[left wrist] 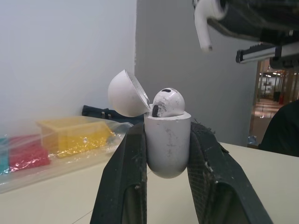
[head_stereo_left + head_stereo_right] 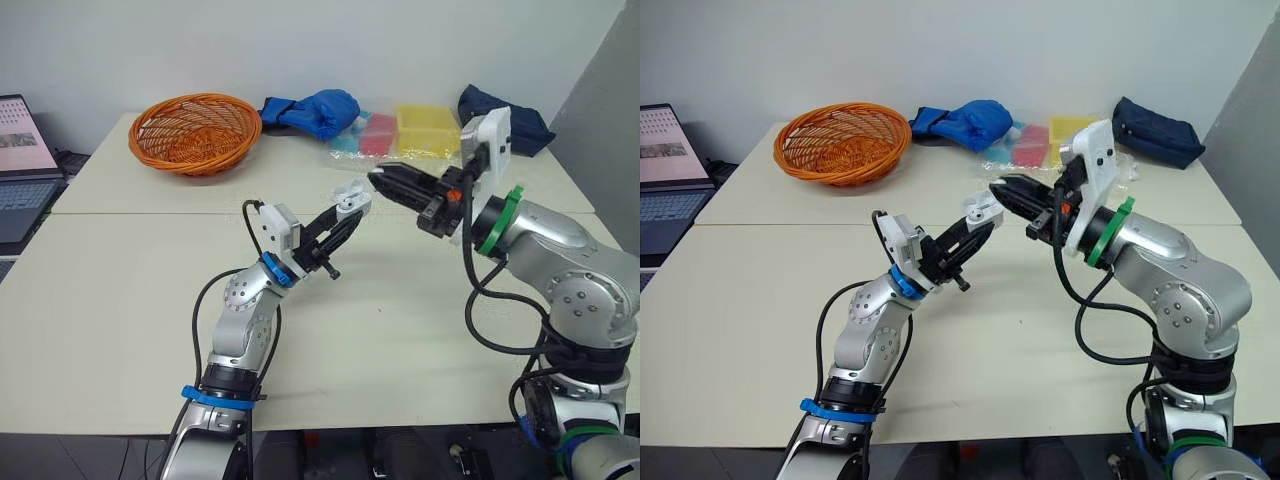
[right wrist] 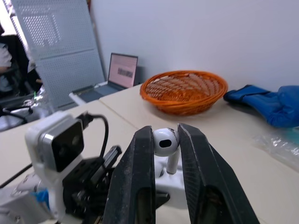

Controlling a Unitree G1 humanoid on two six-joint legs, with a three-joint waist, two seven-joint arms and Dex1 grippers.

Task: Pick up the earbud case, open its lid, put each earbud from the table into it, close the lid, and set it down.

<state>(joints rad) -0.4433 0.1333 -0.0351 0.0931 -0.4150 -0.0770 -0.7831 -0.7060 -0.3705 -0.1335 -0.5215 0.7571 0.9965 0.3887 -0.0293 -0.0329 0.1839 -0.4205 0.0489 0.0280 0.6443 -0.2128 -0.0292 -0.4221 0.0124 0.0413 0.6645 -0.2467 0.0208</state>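
Observation:
My left gripper [image 2: 345,215] is shut on the white earbud case [image 1: 167,142], held up above the middle of the table. The case lid [image 1: 127,93] stands open and one white earbud [image 1: 167,102] sits in it. My right gripper [image 2: 377,180] is shut on a second white earbud [image 3: 166,143], its stem hanging down. That earbud [image 1: 204,21] hovers just above and to the right of the open case [image 2: 350,197], not touching it.
An orange wicker basket [image 2: 195,132] stands at the back left of the cream table [image 2: 120,300]. A blue cloth [image 2: 315,110], clear bags of red and yellow bits [image 2: 405,135] and a dark blue pouch [image 2: 505,120] lie along the back. A laptop [image 2: 22,165] sits at the left.

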